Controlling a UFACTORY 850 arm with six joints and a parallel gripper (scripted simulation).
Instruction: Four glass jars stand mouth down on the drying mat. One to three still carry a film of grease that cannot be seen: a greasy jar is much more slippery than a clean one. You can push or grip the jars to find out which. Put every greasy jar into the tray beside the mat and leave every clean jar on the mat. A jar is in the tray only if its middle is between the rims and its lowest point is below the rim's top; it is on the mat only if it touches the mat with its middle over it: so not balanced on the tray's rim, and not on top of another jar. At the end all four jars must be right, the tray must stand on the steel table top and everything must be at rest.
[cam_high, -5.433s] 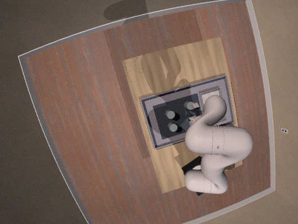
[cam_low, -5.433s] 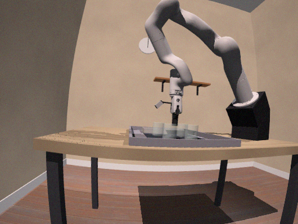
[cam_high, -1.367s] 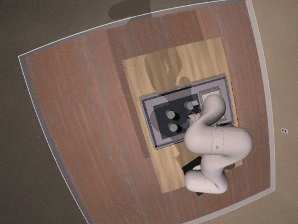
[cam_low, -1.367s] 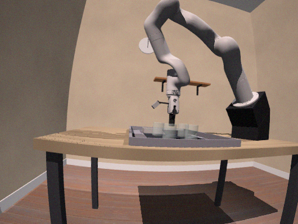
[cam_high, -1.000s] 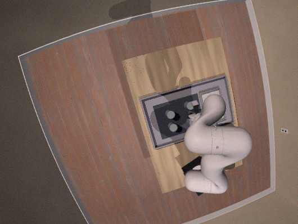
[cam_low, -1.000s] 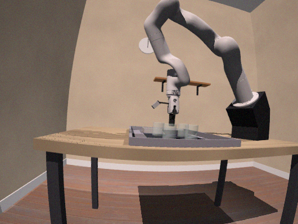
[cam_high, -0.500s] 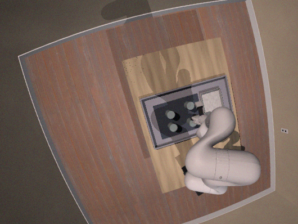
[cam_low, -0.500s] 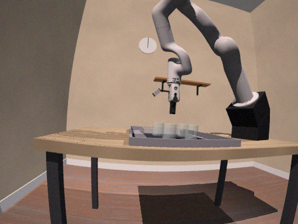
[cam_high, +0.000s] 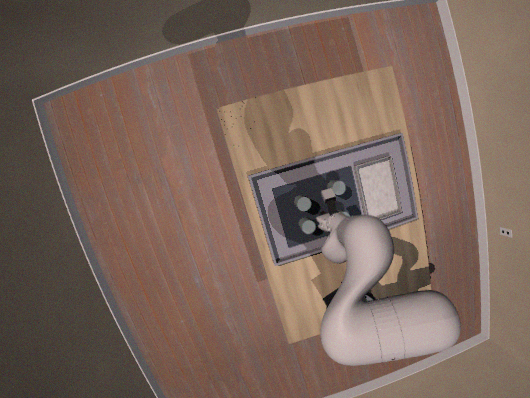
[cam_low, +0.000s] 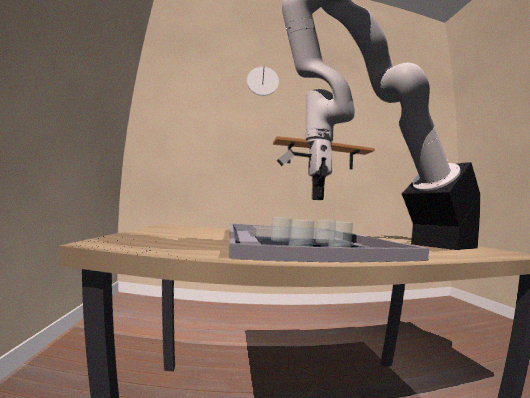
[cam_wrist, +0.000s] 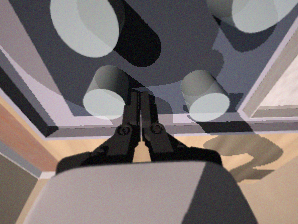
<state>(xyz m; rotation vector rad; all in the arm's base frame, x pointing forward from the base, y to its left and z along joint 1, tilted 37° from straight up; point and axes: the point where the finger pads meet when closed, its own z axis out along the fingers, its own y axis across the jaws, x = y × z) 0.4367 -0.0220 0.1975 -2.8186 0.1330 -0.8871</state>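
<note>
Seen from the exterior view, four glass jars stand mouth down spread out in two rows on the dark drying mat (cam_high: 292, 200): the leftmost jar (cam_low: 281, 230), a second jar (cam_low: 302, 232), a third jar (cam_low: 325, 231) and the rightmost jar (cam_low: 343, 232). The pale tray (cam_high: 380, 187) lies to the right of the mat in the top view. The gripper (cam_low: 318, 192) hangs well above the jars, its jaws pressed together with nothing between them. The jars are probably rigid, light and breakable, and a greasy one would slide easily, so a sideways nudge low on the wall, or a firm grip across the body, seems safest.
</note>
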